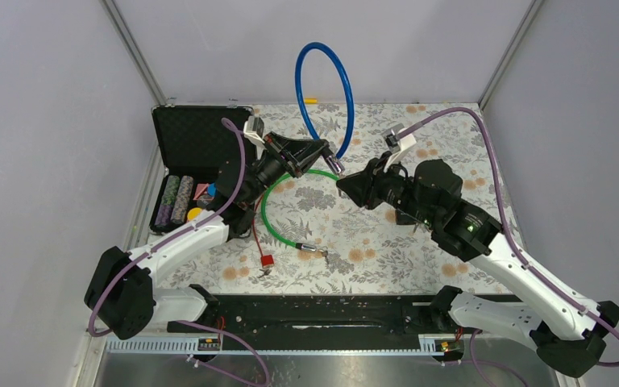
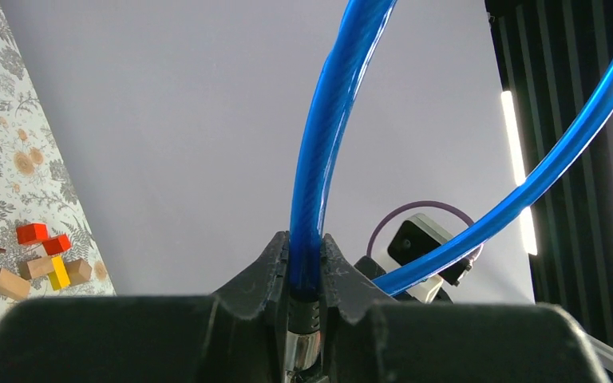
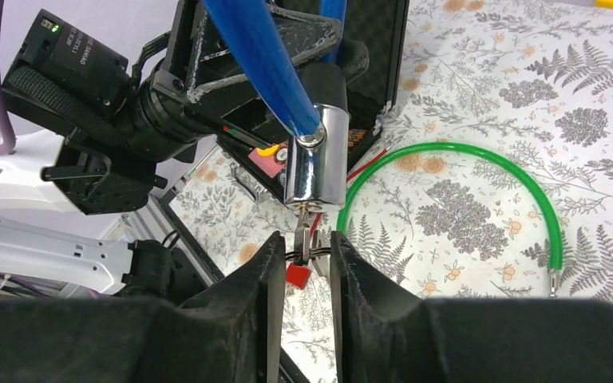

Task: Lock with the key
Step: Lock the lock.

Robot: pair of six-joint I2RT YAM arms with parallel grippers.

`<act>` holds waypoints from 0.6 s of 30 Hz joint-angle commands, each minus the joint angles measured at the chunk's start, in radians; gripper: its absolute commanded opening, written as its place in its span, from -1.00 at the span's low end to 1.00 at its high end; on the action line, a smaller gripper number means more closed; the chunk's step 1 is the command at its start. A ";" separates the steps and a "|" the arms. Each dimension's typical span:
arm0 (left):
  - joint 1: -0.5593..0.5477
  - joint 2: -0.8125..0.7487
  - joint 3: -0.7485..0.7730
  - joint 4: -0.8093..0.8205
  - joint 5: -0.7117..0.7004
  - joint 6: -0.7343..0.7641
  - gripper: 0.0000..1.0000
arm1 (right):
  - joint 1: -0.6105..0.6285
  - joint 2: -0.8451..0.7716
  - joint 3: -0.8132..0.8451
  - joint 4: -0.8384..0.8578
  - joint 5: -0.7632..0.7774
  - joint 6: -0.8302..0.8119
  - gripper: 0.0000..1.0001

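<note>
Above the flowered table (image 1: 371, 238), the left gripper (image 2: 305, 249) pinches the blue cable (image 2: 323, 144) near its end, while the key (image 3: 302, 233), stuck under the lock barrel (image 3: 321, 155), sits between the right gripper (image 3: 305, 254)'s narrowly parted jaws; whether they grip it I cannot tell.

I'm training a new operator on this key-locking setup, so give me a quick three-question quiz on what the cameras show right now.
1. True or false: the left hand is shut on the blue cable.
2. Multiple choice: what sits between the fingers of the right hand? A, the key sticking out of the lock barrel; B, a wooden block; C, a poker chip.
3. Short answer: where does the green cable rest?

Key: 1 true. 2 A. 3 on the table, held by neither hand.
</note>
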 commanded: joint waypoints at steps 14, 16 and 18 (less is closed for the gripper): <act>0.025 -0.024 0.155 -0.138 -0.043 -0.007 -1.00 | 0.009 0.050 -0.013 0.191 0.132 -0.524 -1.00; 0.028 -0.021 0.172 -0.170 -0.046 0.003 -1.00 | 0.011 0.042 -0.036 0.250 0.121 -0.606 -1.00; 0.033 -0.019 0.186 -0.189 -0.049 0.014 -1.00 | 0.014 0.034 -0.061 0.292 0.107 -0.690 -1.00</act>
